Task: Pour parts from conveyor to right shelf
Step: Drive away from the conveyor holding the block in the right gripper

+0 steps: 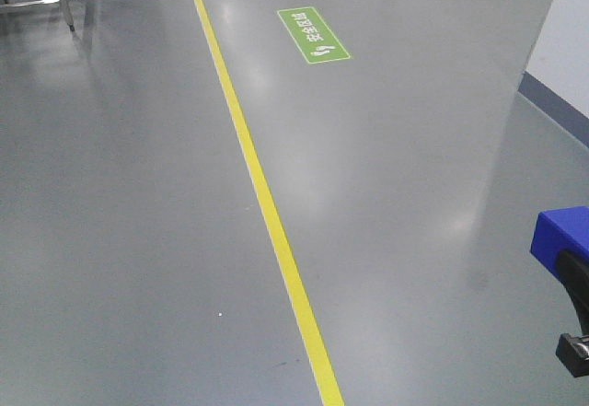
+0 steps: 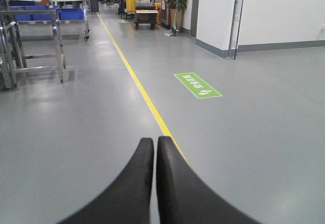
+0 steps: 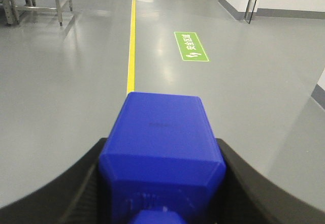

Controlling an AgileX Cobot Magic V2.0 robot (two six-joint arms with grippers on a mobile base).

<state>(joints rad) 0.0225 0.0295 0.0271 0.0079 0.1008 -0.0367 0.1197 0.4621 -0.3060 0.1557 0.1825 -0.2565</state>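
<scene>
A glossy grey floor point(image 1: 138, 194), smooth and coated, mirrors soft patches of overhead light. The yellow painted line point(image 1: 267, 203) and the green rectangular floor sign point(image 1: 313, 35) lie flat on it with a duller sheen. The small bright blue plastic block point(image 3: 161, 132) shows smooth, satin faces with pale highlights along its edges. The black fingers point(image 2: 137, 183) of the left end effector point(image 2: 155, 144) look matt and smooth. The silver metal-framed rack point(image 2: 57, 36) gleams faintly, carrying deep blue plastic bins point(image 2: 71, 14).
</scene>
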